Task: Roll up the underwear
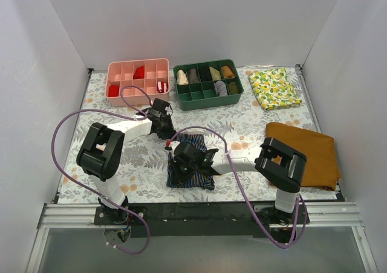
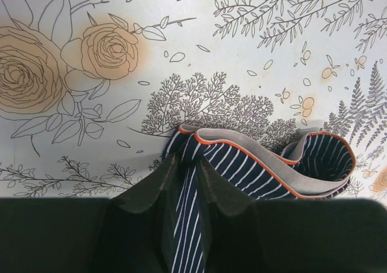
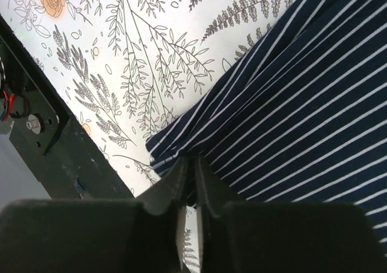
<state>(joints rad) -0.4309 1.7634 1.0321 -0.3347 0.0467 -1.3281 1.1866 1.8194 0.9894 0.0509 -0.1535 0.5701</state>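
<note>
Left gripper (image 2: 184, 164) is slightly open around the underwear (image 2: 242, 164) at its far-left waistband corner. The garment is lying at near centre of the table (image 1: 121, 164), reaching rightward and nearward from that corner. Right gripper (image 3: 187, 159), fingers almost pressed together, is touching its left edge.

This is a robot work cell in a lab. Plain white walls (image 1: 48, 55) box in a small table (image 1: 242, 125) with a flower-print cover. Along the bottom of the frame, a metal rail (image 1: 199, 215) carries one robot arm (image 1: 100, 149) at lower left and a second arm (image 1: 281, 164) at lower right, both trailing purple cables (image 1: 60, 128).
</note>
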